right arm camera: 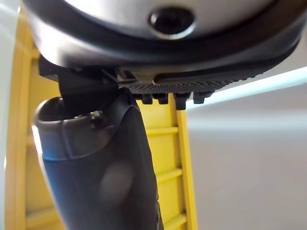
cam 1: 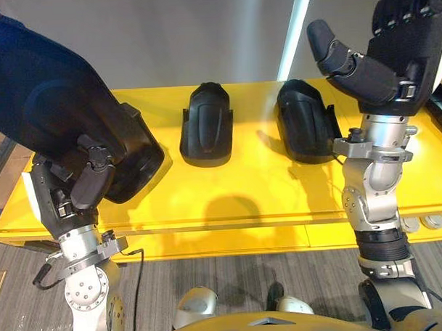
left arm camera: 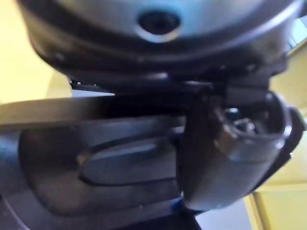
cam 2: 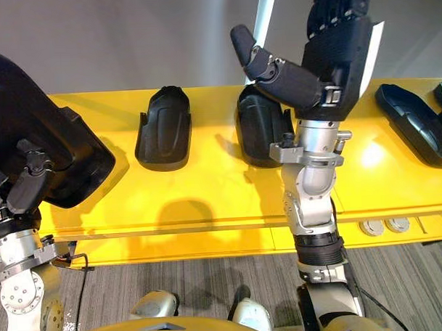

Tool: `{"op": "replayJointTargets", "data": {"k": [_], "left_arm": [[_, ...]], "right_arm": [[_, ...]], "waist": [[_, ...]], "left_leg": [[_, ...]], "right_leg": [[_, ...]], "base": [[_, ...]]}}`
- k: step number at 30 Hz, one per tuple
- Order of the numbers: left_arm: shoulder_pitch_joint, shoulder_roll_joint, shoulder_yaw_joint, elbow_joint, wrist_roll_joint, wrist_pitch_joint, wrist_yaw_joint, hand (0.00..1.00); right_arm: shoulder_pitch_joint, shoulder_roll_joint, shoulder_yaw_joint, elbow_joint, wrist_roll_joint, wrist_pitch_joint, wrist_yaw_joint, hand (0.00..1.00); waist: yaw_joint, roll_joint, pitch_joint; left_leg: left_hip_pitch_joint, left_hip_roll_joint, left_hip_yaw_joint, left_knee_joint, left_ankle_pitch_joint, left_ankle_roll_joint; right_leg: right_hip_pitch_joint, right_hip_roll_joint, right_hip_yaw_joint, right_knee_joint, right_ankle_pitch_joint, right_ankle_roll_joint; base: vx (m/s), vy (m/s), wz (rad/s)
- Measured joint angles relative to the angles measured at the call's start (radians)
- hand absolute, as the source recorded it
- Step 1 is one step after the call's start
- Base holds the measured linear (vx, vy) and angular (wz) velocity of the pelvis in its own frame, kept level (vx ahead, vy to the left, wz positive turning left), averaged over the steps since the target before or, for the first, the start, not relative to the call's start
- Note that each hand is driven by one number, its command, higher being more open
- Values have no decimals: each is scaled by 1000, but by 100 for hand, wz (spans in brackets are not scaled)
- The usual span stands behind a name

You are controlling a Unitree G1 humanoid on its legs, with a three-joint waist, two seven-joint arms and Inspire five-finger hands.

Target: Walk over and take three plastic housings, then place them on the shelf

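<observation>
Closest in the left eye view, the left hand (cam 1: 87,186) clamps a black plastic housing (cam 1: 137,150) over the yellow shelf (cam 1: 244,197), likely to set it beside two placed housings (cam 1: 207,126). Its wrist view shows the thumb (left arm camera: 230,163) pinning it. In the right wrist view the right hand (right arm camera: 96,167) is spread and empty.

Head views down onto one shared yellow shelf (cam 1: 243,186); wrist views very close in.
</observation>
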Motion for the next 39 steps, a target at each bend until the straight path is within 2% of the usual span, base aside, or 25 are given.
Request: {"op": "replayJointTargets", "data": {"k": [1,3,8,11,12,13,14,15,16,17,19,20,21,22,23,24,25,26,27,28,31,33,36,39], "left_arm": [[-11,0,-9,0,0,0,-14,0],[-24,0,-32,0,2,0,-19,0],[-24,-11,-58,0,2,2,-7,0],[-22,-28,-104,0,3,3,7,0],[-20,-30,-109,0,3,3,7,0],[-18,-34,-118,4,6,3,4,0],[-18,-31,-124,7,7,2,3,0],[-15,-31,-128,16,13,-1,3,0],[-1,-33,-127,29,13,-3,9,0],[8,-33,-127,35,14,-5,14,0],[43,-37,-127,38,43,-9,21,0],[51,-37,-127,38,51,-14,17,0],[56,-37,-129,37,53,-19,-4,0],[43,-22,-128,39,57,-25,-19,0],[30,-4,-126,45,54,-24,-24,0],[48,20,-126,48,39,-23,-29,0],[47,24,-124,62,41,-20,-36,0],[43,29,-125,72,42,-14,-35,0],[39,50,-128,83,44,5,-32,0],[37,58,-130,85,41,19,-36,0],[6,57,-141,85,31,52,-40,0],[-27,59,-151,80,32,62,-24,0],[-113,59,-180,81,34,79,15,0],[-136,63,-188,81,34,100,9,0]], "right_arm": [[18,2,-19,-10,15,3,13,100],[75,11,-47,-46,14,18,21,100],[229,86,-47,-117,19,39,63,100],[271,92,-46,-122,65,42,83,100],[272,96,-45,-121,83,43,89,100],[273,106,-46,-121,109,46,97,100],[273,115,-43,-121,119,46,98,100],[269,133,-32,-112,136,46,98,100],[264,146,2,-97,150,46,98,100],[259,150,27,-88,173,43,101,100],[251,145,114,-47,211,35,112,100],[253,145,127,-35,210,33,112,100],[272,148,142,-29,210,32,104,100],[307,168,153,-24,209,16,93,100],[327,205,163,-8,210,12,88,100],[362,242,211,14,210,18,72,100],[368,245,260,35,195,20,70,100],[369,245,276,42,171,26,65,100],[369,245,301,40,127,30,48,100],[354,238,307,25,103,31,43,100],[356,224,291,-30,83,30,33,100],[371,225,260,-47,85,30,32,100],[356,213,183,-46,89,30,32,100],[325,167,159,-46,84,32,32,100]], "waist": [[-13,0,0],[-15,1,0],[-38,1,-3],[-61,0,-4],[-64,-1,-3],[-73,-5,4],[-75,-5,11],[-81,-8,27],[-89,-19,34],[-91,-17,34],[-91,22,18],[-92,40,16],[-92,78,10],[-90,83,10],[-80,41,23],[-69,6,17],[-60,-1,18],[-64,-3,18],[-67,-8,15],[-65,-21,8],[-84,-23,6],[-93,-20,6],[-99,-7,6],[-121,14,5]], "left_leg": [[3,5,23,-25,21,4],[29,1,35,-69,41,8],[40,-13,44,-91,56,10],[6,-39,48,-104,107,-1],[-9,-44,46,-93,113,-10],[-67,-55,61,-8,87,-11],[-91,-38,88,44,75,1],[-118,15,116,131,73,1],[-136,63,107,182,81,-15],[-138,82,92,193,88,-19],[-112,117,32,185,105,-25],[-93,125,38,168,99,-39],[-50,141,77,111,86,-81],[-19,127,123,60,-13,-139],[-21,89,154,79,-8,-113],[-44,67,186,72,-12,-74],[-55,73,203,56,-1,-47],[-56,75,199,45,15,-43],[-51,67,188,11,41,-33],[-48,47,193,-17,58,-23],[-43,12,181,-41,79,4],[-41,3,178,-61,94,15],[-84,9,153,-87,131,2],[-88,30,137,-135,174,-13]], "right_leg": [[13,0,-22,-17,1,-3],[35,-4,-29,-44,4,-4],[83,-13,-51,-107,23,8],[79,-51,-107,-107,23,8],[74,-64,-117,-102,23,6],[71,-97,-130,-90,22,6],[71,-109,-139,-73,18,5],[69,-148,-141,-26,1,13],[58,-194,-130,19,-12,30],[49,-215,-118,39,-17,41],[-9,-277,-46,91,-26,107],[-13,-285,-33,90,-22,123],[-10,-290,-12,71,2,153],[-9,-314,10,43,45,167],[-7,-344,41,16,62,140],[-17,-354,33,-43,33,9],[-49,-332,6,21,22,-3],[-40,-297,7,53,37,23],[-1,-224,-8,79,26,46],[30,-197,-50,41,-7,61],[63,-189,-52,5,-12,59],[77,-177,-38,-25,-29,28],[63,-152,-31,-82,-15,48],[58,-129,-47,-87,-5,63]], "base": [[72,-123,45],[62,-53,17],[23,23,11],[-38,36,58],[-72,81,68],[-70,108,50],[-95,152,50],[-95,189,26],[-86,210,9],[-74,320,-23],[-88,455,-45],[-139,702,-43],[-138,781,-25],[-135,789,-27],[-146,553,-29],[-126,376,-44],[-91,328,-28],[17,296,1],[87,269,13],[89,238,11],[39,108,21],[-13,3,18],[-65,-62,23],[-65,-96,19]]}}
